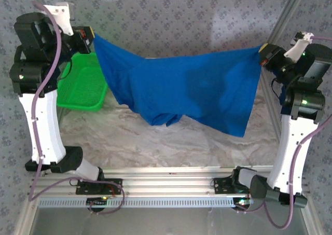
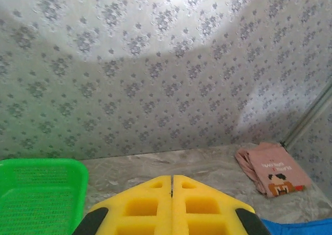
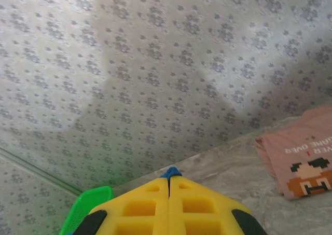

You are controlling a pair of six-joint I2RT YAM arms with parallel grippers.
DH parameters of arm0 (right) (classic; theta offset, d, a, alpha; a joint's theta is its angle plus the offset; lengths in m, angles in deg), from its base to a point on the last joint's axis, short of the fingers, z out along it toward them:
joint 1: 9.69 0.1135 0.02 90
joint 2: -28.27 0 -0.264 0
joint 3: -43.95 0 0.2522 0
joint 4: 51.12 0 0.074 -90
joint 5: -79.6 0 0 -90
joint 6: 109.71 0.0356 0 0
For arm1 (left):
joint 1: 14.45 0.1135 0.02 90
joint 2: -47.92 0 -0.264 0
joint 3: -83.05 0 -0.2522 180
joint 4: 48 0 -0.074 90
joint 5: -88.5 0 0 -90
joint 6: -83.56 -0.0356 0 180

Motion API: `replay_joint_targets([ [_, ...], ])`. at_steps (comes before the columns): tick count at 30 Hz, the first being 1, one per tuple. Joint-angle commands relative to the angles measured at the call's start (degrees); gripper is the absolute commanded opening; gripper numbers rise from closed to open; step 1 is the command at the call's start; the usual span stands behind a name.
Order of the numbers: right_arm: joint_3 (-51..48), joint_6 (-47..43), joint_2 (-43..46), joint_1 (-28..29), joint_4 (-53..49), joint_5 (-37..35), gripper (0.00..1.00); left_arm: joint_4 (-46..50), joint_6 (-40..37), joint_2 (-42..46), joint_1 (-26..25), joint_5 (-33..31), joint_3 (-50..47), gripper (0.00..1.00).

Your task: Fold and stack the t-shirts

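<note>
The royal-blue t-shirt [image 1: 181, 92] hangs spread in the air between my two grippers, its lower edge sagging toward the table. My left gripper [image 1: 88, 40] is shut on its upper left corner; in the left wrist view the yellow fingers [image 2: 155, 204] are pressed together and blue cloth [image 2: 295, 227] shows at the bottom right. My right gripper [image 1: 263, 52] is shut on the upper right corner, and a blue tip [image 3: 171, 171] pokes out between its shut fingers [image 3: 150, 209]. The salmon-pink t-shirt [image 2: 272, 168] [image 3: 306, 160] lies folded on the table, its cartoon print facing up.
A green mesh basket [image 1: 83, 84] [image 2: 36, 193] [image 3: 85, 206] sits at the table's left, partly behind the left arm. The marbled tabletop [image 1: 155, 141] lies beneath the hanging shirt. Patterned backdrop walls close the back and sides, with metal frame posts at the right.
</note>
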Motion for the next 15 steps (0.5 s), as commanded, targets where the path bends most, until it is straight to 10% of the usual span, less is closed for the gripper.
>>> replay_joint_targets([
  [1,-2.1,-1.2,-1.3,-0.8,-1.0,-2.4,0.0,-1.1,-0.1,-3.5,-0.5,6.5,1.8,0.0],
  [15,-18.9,-7.9,-3.4,-2.4,-10.7,-15.7,0.0,-3.0,2.5,-4.3,-9.6,0.6,-35.1,0.0],
])
